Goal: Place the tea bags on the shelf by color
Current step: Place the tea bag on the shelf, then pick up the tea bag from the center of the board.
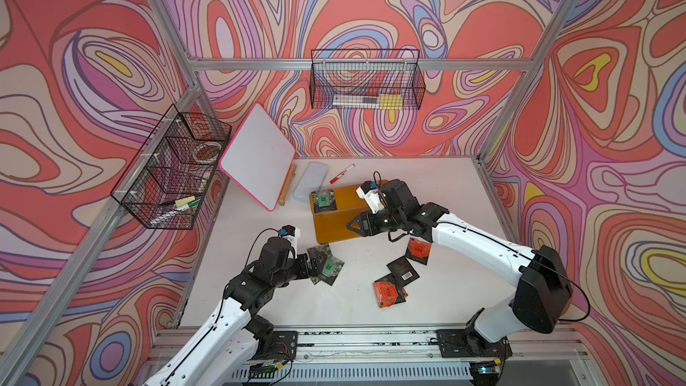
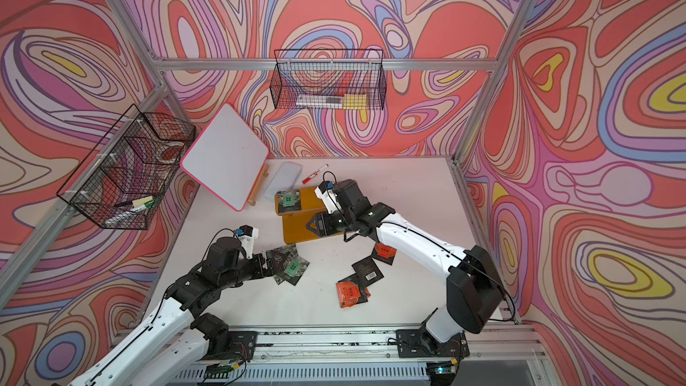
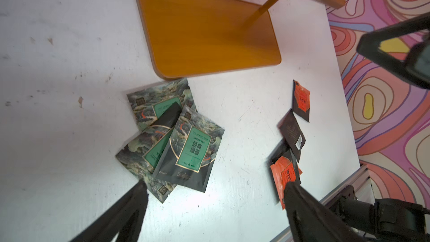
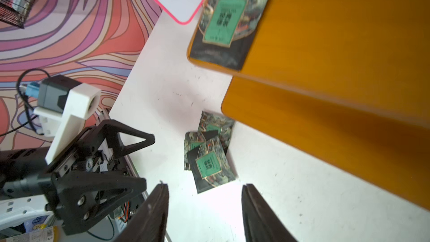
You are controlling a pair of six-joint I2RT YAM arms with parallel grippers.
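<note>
A: Closest in, the left gripper [image 3: 215,193] hangs with its jaws spread wide and nothing between them, just beside the pile of green tea bags [image 3: 173,136] on the table [image 1: 352,310].

B: And the right gripper [image 1: 350,225]?

A: Over the lower board of the shelf [image 1: 334,230], jaws partly apart, empty.

B: Anything on the shelf?

A: One green tea bag [image 1: 323,200] lies flat on the upper board's end by the whiteboard [image 1: 256,155]. The orange tea bags [image 1: 388,291] lie scattered on the table, near the right arm.
</note>
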